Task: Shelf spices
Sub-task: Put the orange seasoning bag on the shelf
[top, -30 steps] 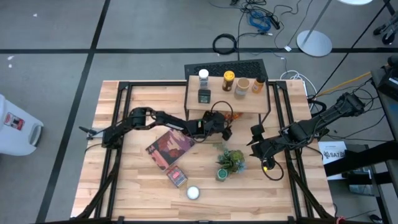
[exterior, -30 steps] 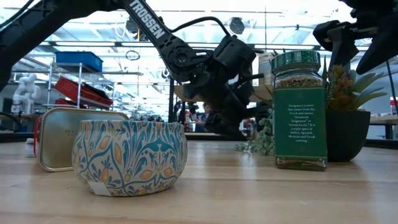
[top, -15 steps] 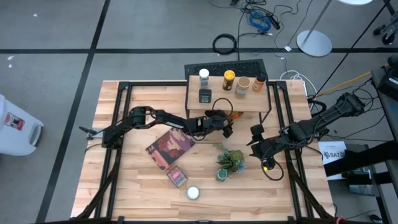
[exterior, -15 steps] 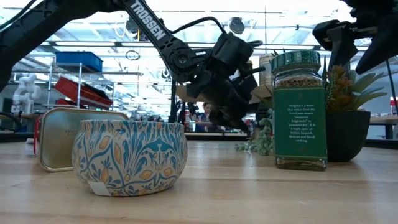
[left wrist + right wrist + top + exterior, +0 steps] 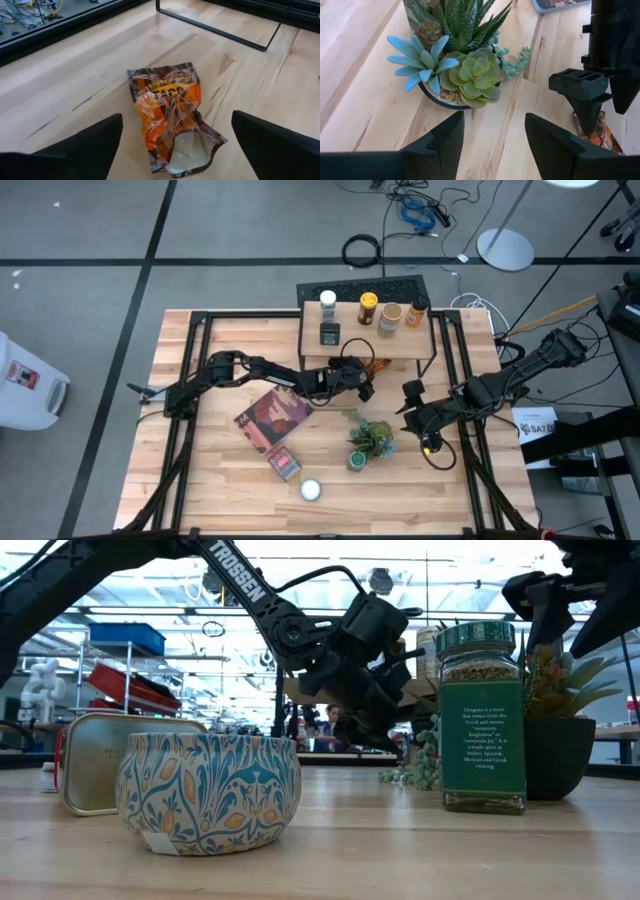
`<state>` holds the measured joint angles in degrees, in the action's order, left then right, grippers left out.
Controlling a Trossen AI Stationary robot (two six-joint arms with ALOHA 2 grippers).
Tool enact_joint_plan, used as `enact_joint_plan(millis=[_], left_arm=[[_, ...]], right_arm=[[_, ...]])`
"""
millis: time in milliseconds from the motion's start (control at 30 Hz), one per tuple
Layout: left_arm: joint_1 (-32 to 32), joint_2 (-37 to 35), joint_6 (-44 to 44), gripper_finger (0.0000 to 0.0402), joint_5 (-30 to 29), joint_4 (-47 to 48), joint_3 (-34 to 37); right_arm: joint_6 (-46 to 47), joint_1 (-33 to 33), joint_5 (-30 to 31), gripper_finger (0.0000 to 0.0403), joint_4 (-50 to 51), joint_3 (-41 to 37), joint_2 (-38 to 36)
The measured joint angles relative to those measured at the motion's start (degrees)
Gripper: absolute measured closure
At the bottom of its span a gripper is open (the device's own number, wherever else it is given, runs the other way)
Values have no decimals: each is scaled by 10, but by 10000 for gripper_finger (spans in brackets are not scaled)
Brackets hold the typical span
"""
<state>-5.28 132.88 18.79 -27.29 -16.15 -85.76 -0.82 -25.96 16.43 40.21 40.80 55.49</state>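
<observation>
Left end effector (image 5: 172, 145): jaws wide, poised over the orange packet (image 5: 172, 117) | packet: flat on tabletop (image 5: 200, 430) beside the shelf (image 5: 365, 340) | advice: descend squarely, pinch its crinkled edge | right end effector (image 5: 492, 145): part-open, empty, near plant (image 5: 455, 65)

I see four jars (image 5: 365, 308) on the shelf (image 5: 400, 347) at the table's (image 5: 180, 480) far edge, a packet (image 5: 172, 117) under it, plant (image 5: 372, 435) and book (image 5: 273, 418) nearer.
</observation>
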Motion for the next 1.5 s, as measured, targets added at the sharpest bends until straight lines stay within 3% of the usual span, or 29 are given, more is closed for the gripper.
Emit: enact_joint_plan(millis=[267,500,733,1033,1233,1367,1500], left_arm=[[2,0,2,91,13,6,0],[7,-2,2,124,27,38,-1],[17,2,7,133,57,73,2],[29,2,6,133,41,67,2],[30,2,4,133,2,41,2],[31,2,3,133,2,32,2],[32,2,3,133,13,32,2]], right_arm=[[0,0,0,204,-16,0,0],[9,0,0,204,-16,0,0],[36,0,10,204,-5,0,0],[69,0,33,204,14,0,0],[155,0,78,204,23,-5,0],[225,-1,74,204,2,-55,0],[295,-5,86,204,-113,-146,0]])
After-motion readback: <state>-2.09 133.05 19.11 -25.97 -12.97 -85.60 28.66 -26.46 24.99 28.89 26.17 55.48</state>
